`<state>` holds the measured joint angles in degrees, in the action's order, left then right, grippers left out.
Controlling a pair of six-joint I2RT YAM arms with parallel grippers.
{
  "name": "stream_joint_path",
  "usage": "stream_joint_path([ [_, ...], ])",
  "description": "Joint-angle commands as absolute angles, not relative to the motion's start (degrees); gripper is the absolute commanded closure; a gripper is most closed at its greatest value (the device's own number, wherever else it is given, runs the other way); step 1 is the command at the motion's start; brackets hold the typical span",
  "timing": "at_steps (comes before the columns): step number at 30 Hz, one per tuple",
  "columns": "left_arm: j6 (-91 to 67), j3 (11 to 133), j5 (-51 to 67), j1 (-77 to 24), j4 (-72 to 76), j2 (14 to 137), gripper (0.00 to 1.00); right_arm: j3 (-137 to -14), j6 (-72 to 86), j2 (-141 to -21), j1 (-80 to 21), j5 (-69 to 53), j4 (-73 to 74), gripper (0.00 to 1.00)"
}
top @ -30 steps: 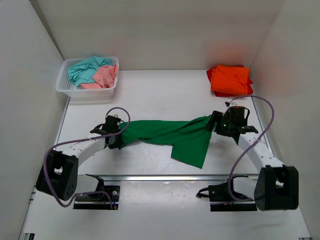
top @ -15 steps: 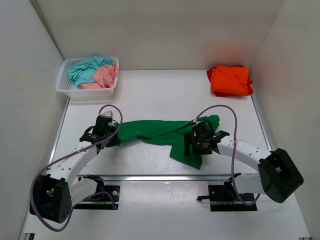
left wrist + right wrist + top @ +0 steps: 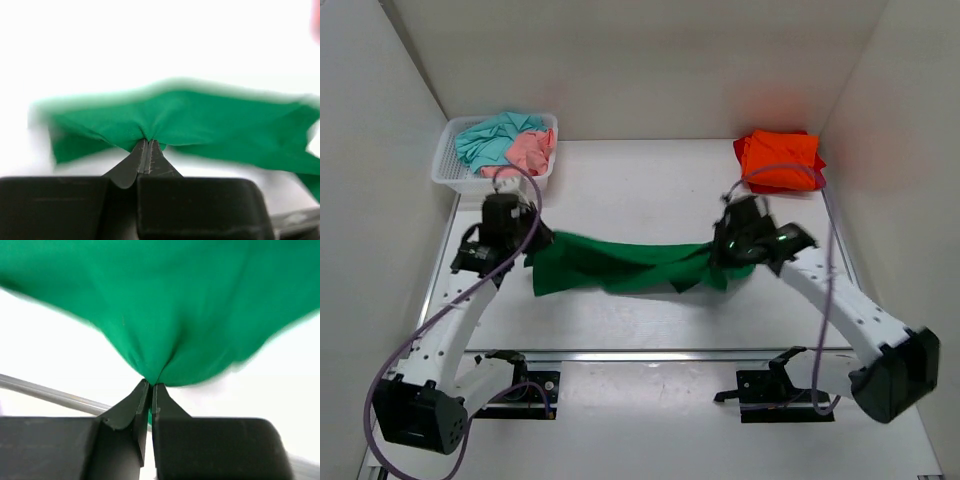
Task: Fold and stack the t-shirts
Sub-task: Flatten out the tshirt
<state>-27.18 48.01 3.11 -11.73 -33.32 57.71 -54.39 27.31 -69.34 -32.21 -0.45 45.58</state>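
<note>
Both arms reach forward with elbows out, wrists turned in toward each other. Left gripper [image 3: 148, 144] is pinched shut on a bunched bit of the green shirt [image 3: 620, 265] at its left end, and right gripper [image 3: 150, 386] is clamped on the right end. The shirt is strung between them mid-table, long axis running left-right and sagging a little. Orange shirt [image 3: 780, 160] sits far right, and the teal [image 3: 485, 140] and pink [image 3: 530, 152] ones are in the basket [image 3: 444, 172].

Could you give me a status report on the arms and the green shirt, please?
Left jaws shut on green shirt, right jaws likewise. Shirt strung out between them. Nothing in the way: orange shirt and basket sit at the far corners.
</note>
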Motion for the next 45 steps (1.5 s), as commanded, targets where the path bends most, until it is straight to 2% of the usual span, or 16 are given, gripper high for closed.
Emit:
stream_joint_path([
  [1,-27.68,63.52,3.70,-9.85,-31.64,55.99,1.00,-72.05,19.44,-58.98,-23.05,-3.15,46.32,1.00],
  [3,-29.52,68.79,4.47,-9.14,-29.90,54.50,1.00,-79.51,15.93,-56.35,-15.68,-7.28,46.23,1.00],
  [10,-31.73,79.61,8.87,-9.93,-30.49,50.54,1.00,-91.49,10.19,-48.79,6.57,-27.83,45.61,1.00],
  [15,-32.78,81.30,8.88,-10.28,-33.31,49.93,1.00,-85.78,12.57,-45.00,3.43,-28.48,45.26,1.00],
  [22,-35.24,78.41,9.58,-10.54,-37.61,47.99,1.00,-95.89,12.65,-46.40,7.82,-32.77,49.31,1.00],
  [28,-32.88,68.23,7.47,-8.97,-38.24,52.54,1.00,-87.39,12.57,-50.88,4.06,-32.44,42.38,1.00],
  [32,-32.08,53.92,6.68,-7.74,-28.52,58.70,1.00,-77.54,11.69,-55.62,0.35,-28.75,36.41,1.00],
  [33,-32.52,49.27,7.29,-6.08,-24.21,60.45,0.90,-71.95,11.69,-57.29,-1.30,-28.04,33.86,1.00],
  [34,-32.95,46.87,9.38,-4.67,-21.39,62.82,0.75,-69.89,11.69,-58.26,-1.84,-28.04,30.88,1.00],
  [35,-33.13,44.15,11.75,-3.27,-17.44,65.19,0.52,-66.48,11.60,-60.36,-2.11,-28.47,29.11,1.00],
  [38,-31.04,43.06,16.69,-2.90,-15.46,70.12,0.49,-60.75,10.99,-66.35,-2.81,-26.47,23.31,1.00],
  [45,-29.09,39.83,14.59,-17.82,-25.13,67.16,0.50,-57.92,8.79,-75.58,-2.46,-22.06,19.95,1.00],
])
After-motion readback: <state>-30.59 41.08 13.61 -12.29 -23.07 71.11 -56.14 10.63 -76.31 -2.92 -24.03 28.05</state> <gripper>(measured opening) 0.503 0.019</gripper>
